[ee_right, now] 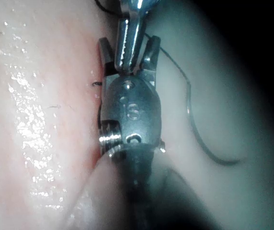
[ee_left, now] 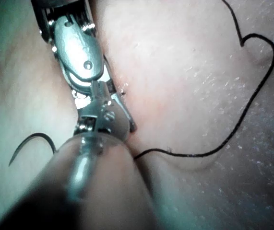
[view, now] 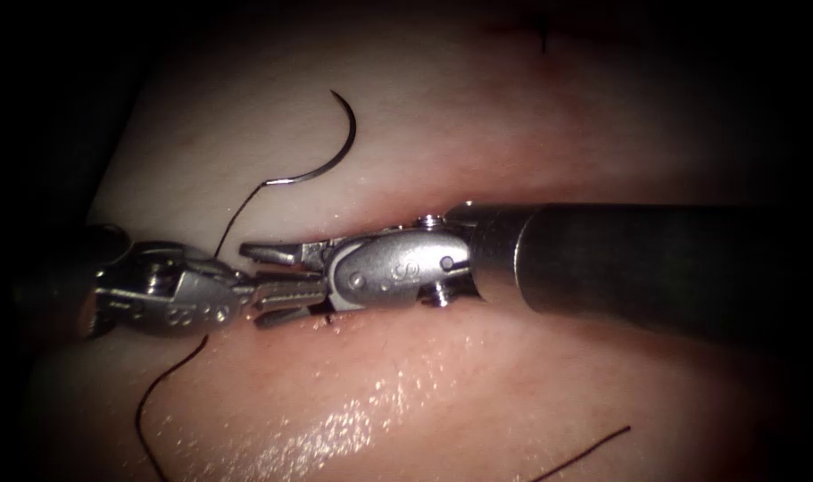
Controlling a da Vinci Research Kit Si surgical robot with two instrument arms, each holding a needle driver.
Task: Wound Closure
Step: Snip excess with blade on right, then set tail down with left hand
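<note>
The curved needle (view: 335,143) (ee_left: 31,141) (ee_right: 199,139) lies free on the tissue (view: 477,116), above the cut (view: 549,189) and left of centre, not in the tissue and held by neither tool. Its thread (view: 236,214) runs down behind the left tool and comes out below it (view: 161,384). The right tool (view: 253,286) (ee_right: 127,48) lies along the cut with its jaws open. The left tool (view: 312,292) (ee_left: 97,93) has its jaws shut, and they lie between the right tool's open jaws. I see nothing held in either tool.
A loose stretch of thread (view: 584,451) (ee_left: 252,96) lies on the wet tissue below the cut. A short dark thread end (view: 543,36) sticks up at the far upper right. Red fluid tints the cut's edges (view: 379,326).
</note>
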